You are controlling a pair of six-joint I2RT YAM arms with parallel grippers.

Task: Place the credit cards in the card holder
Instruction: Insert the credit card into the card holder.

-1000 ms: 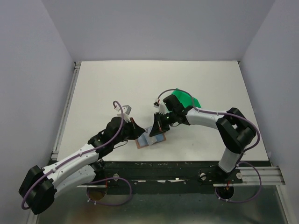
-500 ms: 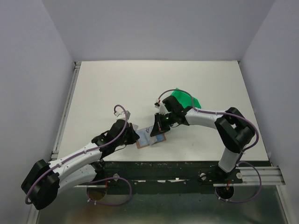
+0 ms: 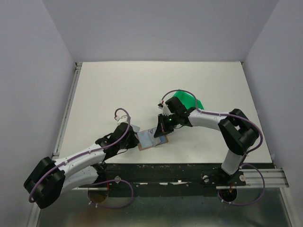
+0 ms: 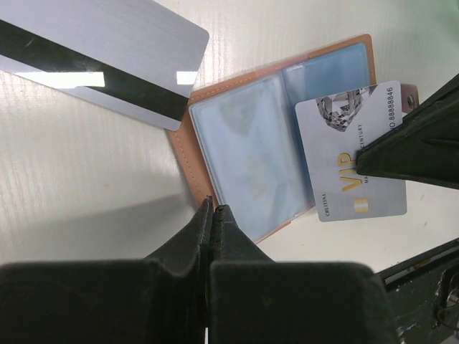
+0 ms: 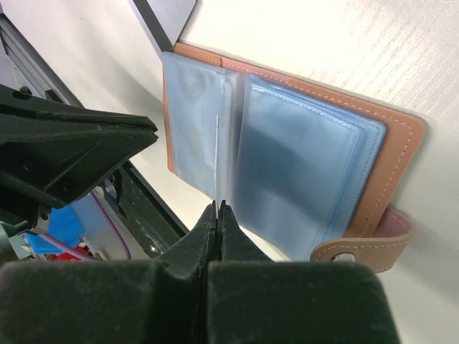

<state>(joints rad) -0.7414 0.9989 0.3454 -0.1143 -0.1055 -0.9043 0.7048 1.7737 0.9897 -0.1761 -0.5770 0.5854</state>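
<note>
Right gripper has the VIP card over the open holder!
Its fingers are pinched tight on the card's end, card poised above the blue sleeves near the fold; touching or not, can't tell. Left gripper is closed right up with nothing between the fingers, tips at the holder's near edge. The holder lies spread open on the table, close to the front edge. A silver card lies flat, dark stripe up, just beside the holder's corner
</note>
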